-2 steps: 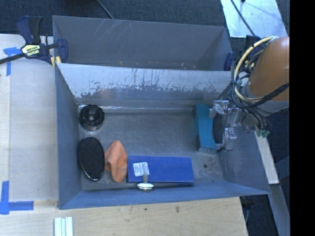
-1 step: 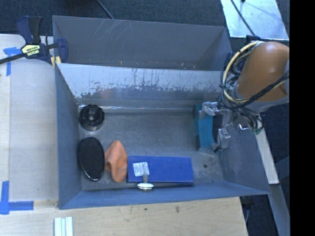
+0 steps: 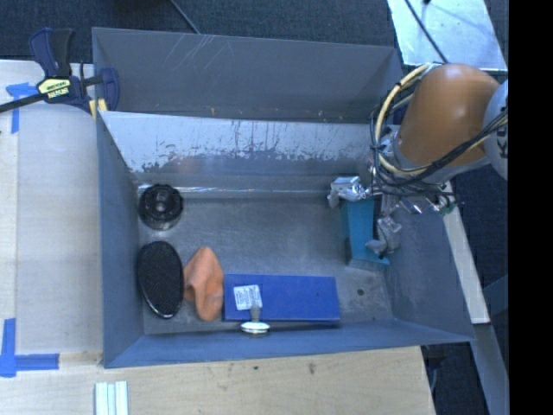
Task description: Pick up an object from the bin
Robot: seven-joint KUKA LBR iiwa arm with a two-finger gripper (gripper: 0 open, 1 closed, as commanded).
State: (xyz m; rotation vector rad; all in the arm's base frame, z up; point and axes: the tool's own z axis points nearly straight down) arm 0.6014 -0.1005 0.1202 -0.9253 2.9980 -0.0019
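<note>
My gripper (image 3: pixel 366 216) is at the right side of the bin, under the orange-domed wrist. A teal-blue upright block (image 3: pixel 359 236) stands between its fingers, one metal finger (image 3: pixel 344 189) at the block's upper left and the other (image 3: pixel 386 232) at its right. The fingers are shut on the block. The block's lower end is at or just above the bin floor near the right wall; I cannot tell whether it touches.
Along the front wall lies a flat blue box (image 3: pixel 289 298) with a white label, and a thin dark stick with a white knob (image 3: pixel 254 327) in front of it. At front left are a peach lump (image 3: pixel 205 292), a black oval brush (image 3: pixel 160 277) and a black round cap (image 3: pixel 161 206).
</note>
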